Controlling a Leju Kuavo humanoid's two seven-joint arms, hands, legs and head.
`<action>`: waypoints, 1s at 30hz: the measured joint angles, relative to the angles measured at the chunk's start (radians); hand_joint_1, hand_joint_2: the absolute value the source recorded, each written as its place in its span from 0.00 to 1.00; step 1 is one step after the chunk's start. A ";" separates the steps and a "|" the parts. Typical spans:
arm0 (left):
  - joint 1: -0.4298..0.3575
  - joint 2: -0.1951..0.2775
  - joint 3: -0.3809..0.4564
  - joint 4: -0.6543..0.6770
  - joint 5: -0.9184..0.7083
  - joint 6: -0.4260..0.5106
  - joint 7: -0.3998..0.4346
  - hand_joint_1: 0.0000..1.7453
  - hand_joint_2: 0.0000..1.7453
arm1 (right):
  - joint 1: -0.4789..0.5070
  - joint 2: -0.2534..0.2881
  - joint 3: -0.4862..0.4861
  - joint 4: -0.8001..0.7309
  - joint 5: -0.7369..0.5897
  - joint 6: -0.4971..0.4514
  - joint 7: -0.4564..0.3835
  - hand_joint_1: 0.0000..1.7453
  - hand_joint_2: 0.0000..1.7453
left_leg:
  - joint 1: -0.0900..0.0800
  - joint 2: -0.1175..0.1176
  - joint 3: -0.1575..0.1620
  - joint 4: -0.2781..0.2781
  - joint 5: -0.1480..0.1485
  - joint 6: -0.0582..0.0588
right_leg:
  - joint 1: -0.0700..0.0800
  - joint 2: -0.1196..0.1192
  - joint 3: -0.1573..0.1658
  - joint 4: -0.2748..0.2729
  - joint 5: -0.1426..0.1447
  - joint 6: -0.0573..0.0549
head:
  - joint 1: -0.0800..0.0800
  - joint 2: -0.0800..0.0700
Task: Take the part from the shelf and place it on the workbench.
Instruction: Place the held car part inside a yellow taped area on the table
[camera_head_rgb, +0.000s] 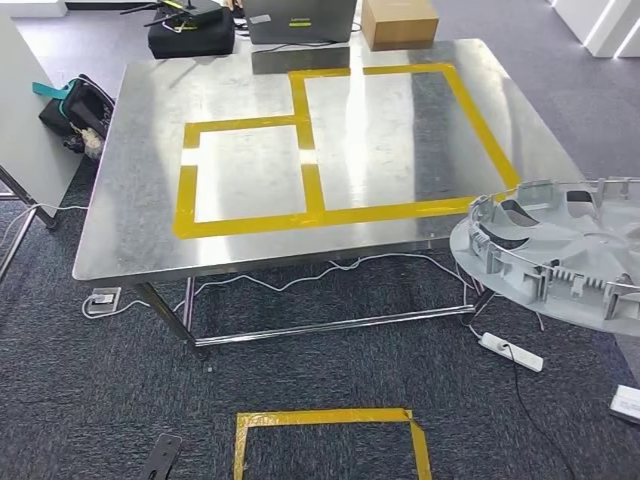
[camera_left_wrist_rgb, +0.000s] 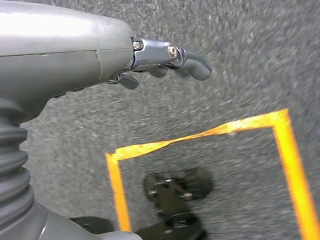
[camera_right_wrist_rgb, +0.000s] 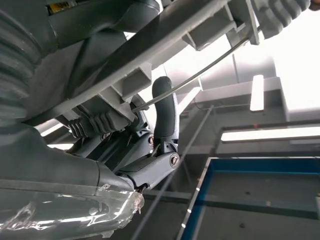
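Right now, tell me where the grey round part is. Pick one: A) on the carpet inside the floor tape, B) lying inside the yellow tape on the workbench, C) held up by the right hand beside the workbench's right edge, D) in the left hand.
C: the grey round part hangs off the workbench's right edge, and the right wrist view shows the right hand gripping its rim.

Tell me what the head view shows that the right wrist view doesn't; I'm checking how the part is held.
Head view alone: the steel workbench with yellow tape outlines, carpet, and the grey round part out past the bench's right corner. Right wrist view alone: the right hand under the part, a finger hooked up over its edge, ceiling lights behind. Both show the part, its ribbed side visible.
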 joint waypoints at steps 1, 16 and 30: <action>-0.002 0.000 0.000 0.000 0.000 0.000 0.000 0.00 1.00 | 0.000 0.000 0.000 0.000 0.001 0.000 -0.001 1.00 1.00 | 0.000 -0.001 0.007 -0.002 -0.005 0.004 | 0.000 -0.001 -0.034 0.057 -0.019 0.001 | 0.002 0.000; -0.007 0.004 0.001 0.000 -0.001 -0.001 -0.003 0.00 1.00 | 0.004 -0.002 0.021 0.006 0.011 -0.008 0.003 1.00 1.00 | -0.005 -0.003 0.039 0.097 -0.106 -0.034 | -0.003 -0.001 -0.099 -0.030 0.110 -0.035 | 0.001 0.000; -0.003 0.010 0.002 0.000 0.014 0.006 -0.008 0.00 1.00 | 0.005 -0.003 0.026 0.008 0.007 -0.009 0.000 1.00 1.00 | -0.005 -0.001 0.012 -0.010 -0.006 0.002 | 0.000 0.001 -0.037 -0.013 0.035 0.001 | 0.003 0.000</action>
